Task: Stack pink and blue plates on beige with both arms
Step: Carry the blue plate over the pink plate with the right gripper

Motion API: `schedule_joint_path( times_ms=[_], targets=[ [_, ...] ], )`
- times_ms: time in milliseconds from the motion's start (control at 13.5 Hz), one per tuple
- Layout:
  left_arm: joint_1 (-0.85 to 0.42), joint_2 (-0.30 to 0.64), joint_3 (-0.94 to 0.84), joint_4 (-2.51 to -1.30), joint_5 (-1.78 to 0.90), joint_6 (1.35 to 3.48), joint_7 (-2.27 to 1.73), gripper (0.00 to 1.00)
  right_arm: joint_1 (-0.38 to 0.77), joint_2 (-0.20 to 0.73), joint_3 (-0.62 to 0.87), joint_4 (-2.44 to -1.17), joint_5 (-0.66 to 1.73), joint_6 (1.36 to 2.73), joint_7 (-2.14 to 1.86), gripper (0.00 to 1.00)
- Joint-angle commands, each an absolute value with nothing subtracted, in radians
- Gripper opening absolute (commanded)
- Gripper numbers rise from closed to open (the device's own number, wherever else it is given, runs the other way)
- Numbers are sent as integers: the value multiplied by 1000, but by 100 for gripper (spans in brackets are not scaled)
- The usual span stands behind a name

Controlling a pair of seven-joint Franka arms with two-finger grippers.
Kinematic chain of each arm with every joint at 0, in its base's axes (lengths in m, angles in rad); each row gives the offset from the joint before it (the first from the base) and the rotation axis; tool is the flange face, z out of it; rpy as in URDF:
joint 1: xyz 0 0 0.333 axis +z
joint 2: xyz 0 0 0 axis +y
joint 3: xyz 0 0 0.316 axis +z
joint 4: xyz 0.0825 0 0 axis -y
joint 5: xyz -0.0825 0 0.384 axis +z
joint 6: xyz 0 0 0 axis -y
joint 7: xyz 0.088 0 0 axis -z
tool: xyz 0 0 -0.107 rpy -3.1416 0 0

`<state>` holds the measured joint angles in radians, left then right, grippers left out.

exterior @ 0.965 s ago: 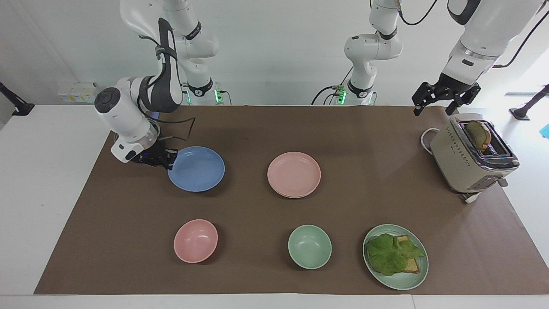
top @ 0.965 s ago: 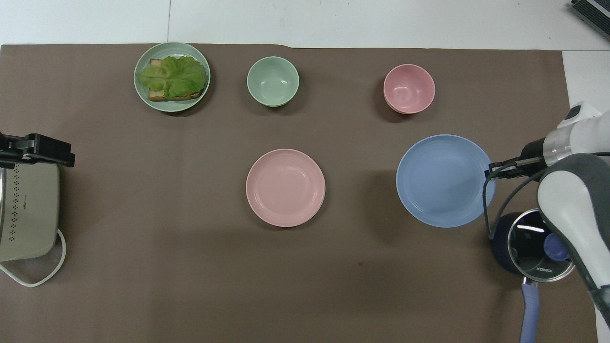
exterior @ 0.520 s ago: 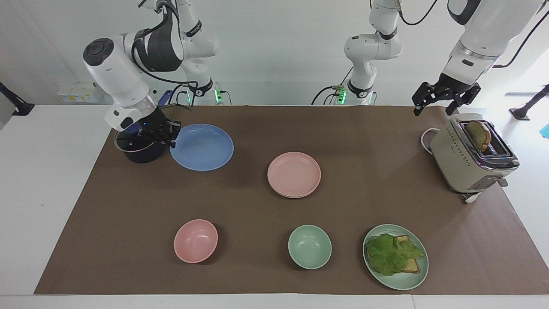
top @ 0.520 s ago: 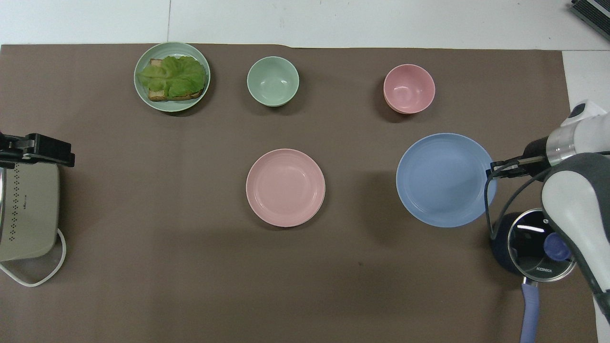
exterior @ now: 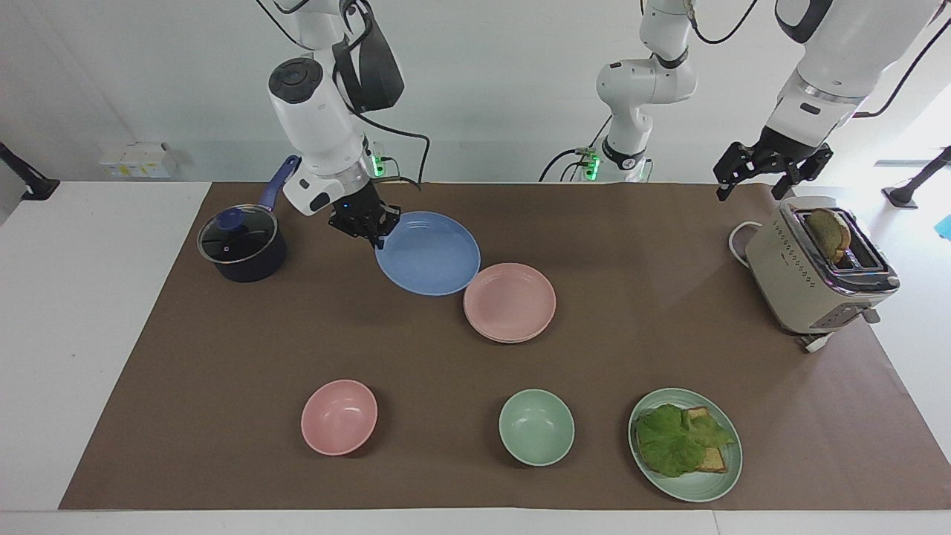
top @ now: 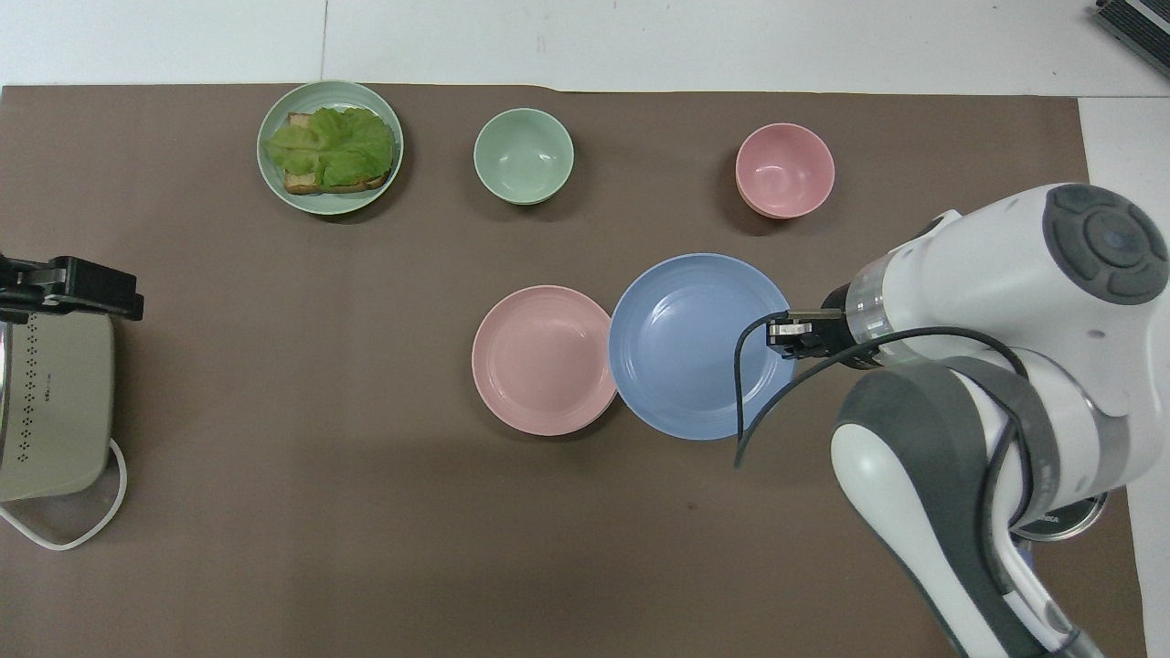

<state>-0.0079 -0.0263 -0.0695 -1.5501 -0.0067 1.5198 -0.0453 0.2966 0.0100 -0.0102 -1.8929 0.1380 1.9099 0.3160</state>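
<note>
My right gripper [exterior: 374,236] [top: 781,331] is shut on the rim of the blue plate [exterior: 429,253] [top: 699,345] and holds it in the air, roughly level. The plate's edge reaches just over the rim of the pink plate [exterior: 510,301] [top: 546,358], which rests at the middle of the brown mat. Under the pink plate a thin second rim just shows, the beige plate [exterior: 508,340], otherwise hidden. My left gripper [exterior: 750,192] [top: 69,288] waits open in the air above the toaster.
A dark saucepan [exterior: 241,245] with a glass lid stands at the right arm's end, and a beige toaster [exterior: 817,271] holding bread at the left arm's end. Farther from the robots stand a pink bowl [exterior: 339,416], a green bowl [exterior: 536,427] and a green plate [exterior: 685,444] with lettuce and toast.
My right arm has lifted the blue plate off the mat beside the saucepan and carried it toward the pink plate. The left arm has not moved.
</note>
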Motion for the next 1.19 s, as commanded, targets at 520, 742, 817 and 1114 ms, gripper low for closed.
schedule_joint_path(
  times_ms=[520,742,817,1114],
  targets=[
    [-6,-31,-71,-1551,6,1508,-35,100,400,107,-2,-1973,255,2136,334,0],
    [-6,-31,-71,-1551,6,1508,-35,100,434,162,-2,-1960,271,2221,345,0],
    [-6,-31,-71,-1551,6,1508,-35,100,452,188,0,-1954,297,2282,347,0],
    [-6,-31,-71,-1551,6,1508,-35,100,506,253,-2,-1947,318,2356,359,0]
  ],
)
